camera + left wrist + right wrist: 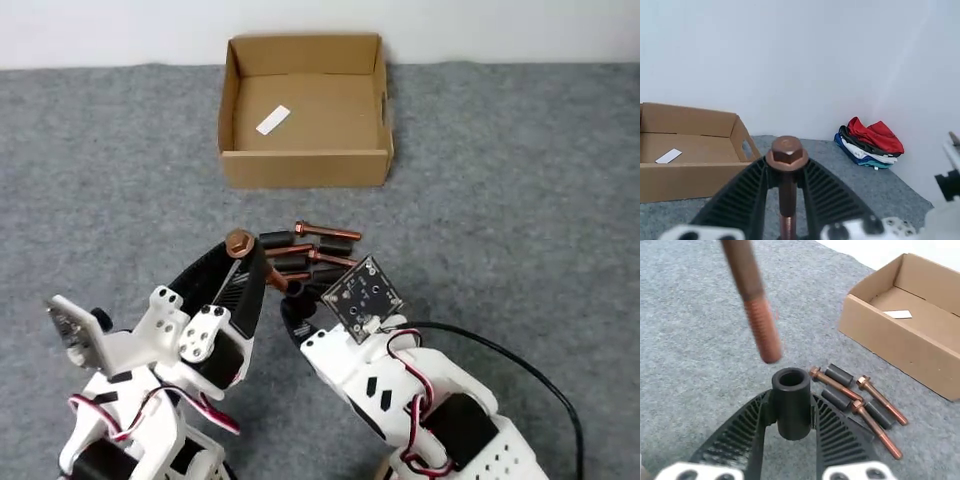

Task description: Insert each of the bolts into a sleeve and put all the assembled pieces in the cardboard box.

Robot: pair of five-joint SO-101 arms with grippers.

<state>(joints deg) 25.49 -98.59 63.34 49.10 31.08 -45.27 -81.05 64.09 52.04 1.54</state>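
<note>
Left hand [787, 171] clamped on copper-coloured hex-head bolt [786, 152]; right hand [790, 401] clamped on upright black cylindrical sleeve [791, 415], threaded bolt tip near its bore, not touching.

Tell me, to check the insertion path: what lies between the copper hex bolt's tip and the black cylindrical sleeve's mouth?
Nothing: the right wrist view shows an open gap between copper hex bolt and black cylindrical sleeve.

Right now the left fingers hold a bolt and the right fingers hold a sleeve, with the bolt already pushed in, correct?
The holds are right, but the bolt is not in: the right wrist view shows its threaded tip apart from the open mouth of the sleeve.
</note>
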